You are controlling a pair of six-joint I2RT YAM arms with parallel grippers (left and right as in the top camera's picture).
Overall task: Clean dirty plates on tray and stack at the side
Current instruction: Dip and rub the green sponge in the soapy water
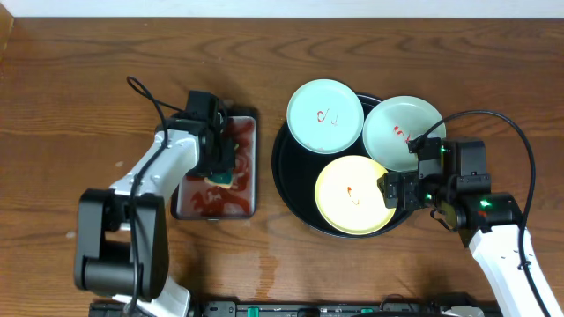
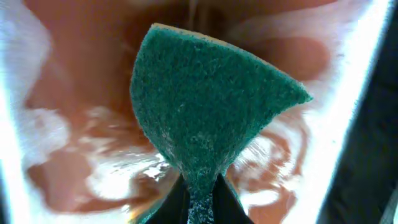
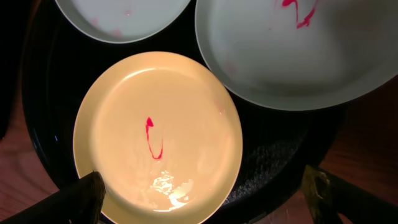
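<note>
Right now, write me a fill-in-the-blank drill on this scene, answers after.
The left gripper is shut on a sponge coloured ____. The tray holds ____ plates. The plate nearest the right gripper is ____. The right gripper's jaws stand ____.
Missing words: green; three; yellow; open.

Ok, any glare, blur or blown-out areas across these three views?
Overhead: evenly lit, sharp. Left wrist: the sponge fills the frame in focus, the pan behind is soft with blown-out white edges. Right wrist: a bright glare patch on the yellow plate, otherwise sharp.
</note>
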